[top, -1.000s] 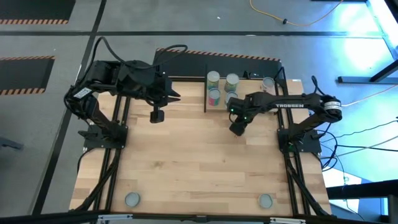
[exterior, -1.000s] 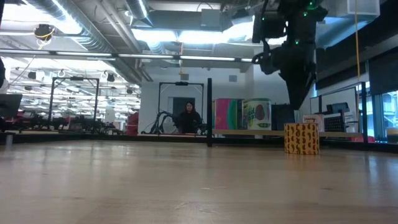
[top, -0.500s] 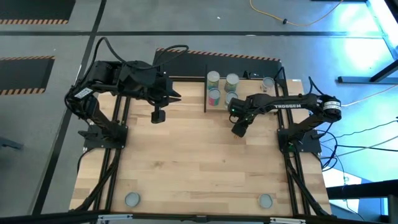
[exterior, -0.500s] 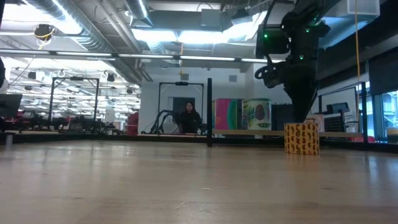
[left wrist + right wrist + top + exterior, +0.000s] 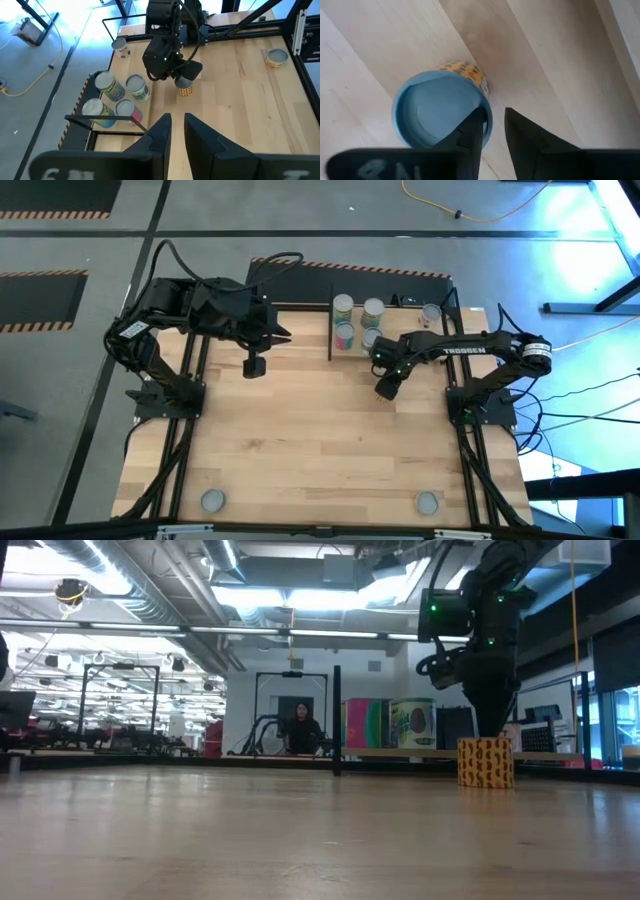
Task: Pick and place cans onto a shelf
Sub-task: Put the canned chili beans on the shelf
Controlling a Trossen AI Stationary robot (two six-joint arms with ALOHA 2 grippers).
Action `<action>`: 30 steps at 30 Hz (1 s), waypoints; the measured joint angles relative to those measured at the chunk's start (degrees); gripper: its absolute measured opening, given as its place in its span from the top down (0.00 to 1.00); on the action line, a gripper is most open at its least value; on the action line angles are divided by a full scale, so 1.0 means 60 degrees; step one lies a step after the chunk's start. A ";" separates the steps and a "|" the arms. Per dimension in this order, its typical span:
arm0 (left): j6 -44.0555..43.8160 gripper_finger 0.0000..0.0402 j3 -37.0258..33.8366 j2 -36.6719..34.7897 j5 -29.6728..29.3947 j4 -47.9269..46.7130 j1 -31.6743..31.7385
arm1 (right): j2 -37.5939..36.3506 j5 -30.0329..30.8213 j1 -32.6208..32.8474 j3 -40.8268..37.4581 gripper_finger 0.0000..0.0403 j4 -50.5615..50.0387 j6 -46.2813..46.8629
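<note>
Since a second ago, right gripper shifted slightly toward the table's right and lowered; left gripper unchanged, parked over the far-left tabletop.

High view: four cans upright, tops up, clustered on the shelf at the far edge; two more cans near the front corners.

Low view: orange can upright on the tabletop, axis vertical, directly beneath the right gripper.

Left wrist view: own fingers slightly parted, empty.

Right wrist view: fingers narrowly parted above the orange can's rim, gripping nothing.
</note>
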 joint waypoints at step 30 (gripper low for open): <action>0.0007 0.89 0.0000 -0.0002 -0.0002 0.0000 -0.0002 | -0.0657 0.0771 -0.0384 0.3415 0.99 -0.4438 -0.0476</action>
